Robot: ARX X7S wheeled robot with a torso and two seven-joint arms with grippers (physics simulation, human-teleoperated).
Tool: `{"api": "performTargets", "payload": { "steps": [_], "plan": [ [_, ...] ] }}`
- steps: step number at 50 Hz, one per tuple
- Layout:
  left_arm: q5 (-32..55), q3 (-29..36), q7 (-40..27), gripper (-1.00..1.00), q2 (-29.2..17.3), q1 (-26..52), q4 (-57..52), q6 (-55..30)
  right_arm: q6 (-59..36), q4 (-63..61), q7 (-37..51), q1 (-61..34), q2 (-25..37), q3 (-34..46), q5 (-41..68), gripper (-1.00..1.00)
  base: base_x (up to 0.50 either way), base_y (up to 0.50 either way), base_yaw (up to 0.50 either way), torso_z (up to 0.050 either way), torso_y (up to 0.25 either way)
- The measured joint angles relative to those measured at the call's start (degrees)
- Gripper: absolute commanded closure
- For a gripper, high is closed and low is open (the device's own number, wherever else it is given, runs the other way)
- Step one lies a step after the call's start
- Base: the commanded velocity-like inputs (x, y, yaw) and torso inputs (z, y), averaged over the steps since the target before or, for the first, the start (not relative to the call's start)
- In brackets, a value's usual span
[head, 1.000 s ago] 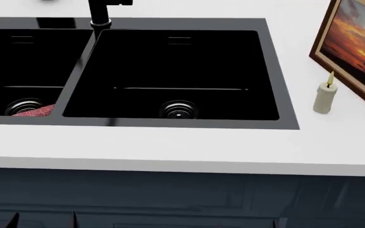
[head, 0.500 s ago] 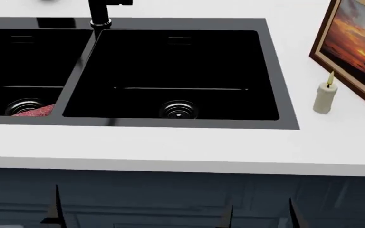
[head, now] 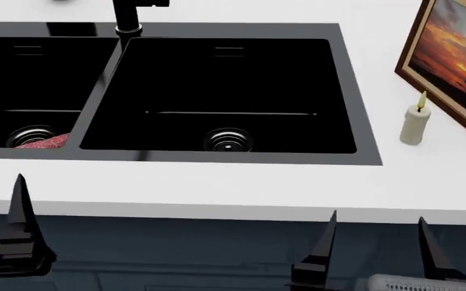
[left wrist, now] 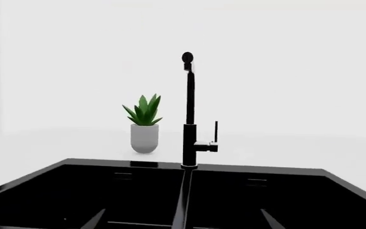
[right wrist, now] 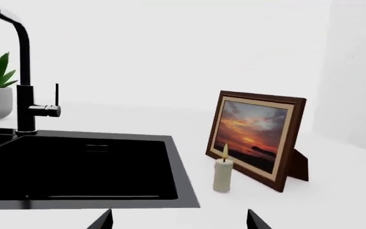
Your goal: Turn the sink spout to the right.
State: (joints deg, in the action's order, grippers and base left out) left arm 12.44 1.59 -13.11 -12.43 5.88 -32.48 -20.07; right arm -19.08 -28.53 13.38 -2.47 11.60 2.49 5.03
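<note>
My right claw [head: 375, 242] hangs open at the counter's front edge, my left claw [head: 19, 212] showing one finger — I cannot tell its state — so I should reach for the spout [left wrist: 188, 114] at the sink's [head: 354, 91] back rim above the divider, pushing high.

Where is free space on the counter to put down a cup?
The white strip between the sink front rim and the counter edge is bare. Right of the sink it is crowded: the candle stands close to the framed sunset picture.
</note>
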Motion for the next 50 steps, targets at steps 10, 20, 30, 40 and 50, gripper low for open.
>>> {"api": "performTargets", "payload": {
  "steps": [10, 20, 30, 40, 50],
  "plan": [
    [1.86, -1.94, -1.34, -1.00, -1.16, 2.01, -3.67, -3.24, -4.20, -5.40, 0.99, -0.84, 1.55, -1.56, 0.78, -1.00, 0.00, 0.02, 0.00, 0.000, 0.000],
    [3.17, -3.18, -2.21, -1.00, -2.01, 2.85, -5.56, -4.85, -5.73, -6.89, 1.33, -1.66, 2.60, -2.11, 1.23, -1.00, 0.06, 0.29, 0.00, 0.000, 0.000],
    [3.93, -3.79, -2.82, -1.00, -2.57, 3.15, -6.35, -5.49, -7.40, -6.38, 1.44, -4.06, 3.36, -2.25, 1.67, -1.00, 0.09, 0.29, 0.00, 0.000, 0.000],
    [4.42, -3.82, -3.32, -1.00, -2.96, 3.53, -6.81, -6.08, -8.78, -5.67, 1.51, -6.20, 3.96, -2.06, 1.91, -1.00, 0.10, 0.26, 0.00, 0.000, 0.000],
    [4.72, -3.62, -3.74, -1.00, -3.29, 3.86, -7.09, -6.55, -9.70, -5.57, 1.77, -7.35, 4.24, -2.07, 2.24, -1.00, 0.10, 0.26, 0.00, 0.000, 0.000]
  ]
}}
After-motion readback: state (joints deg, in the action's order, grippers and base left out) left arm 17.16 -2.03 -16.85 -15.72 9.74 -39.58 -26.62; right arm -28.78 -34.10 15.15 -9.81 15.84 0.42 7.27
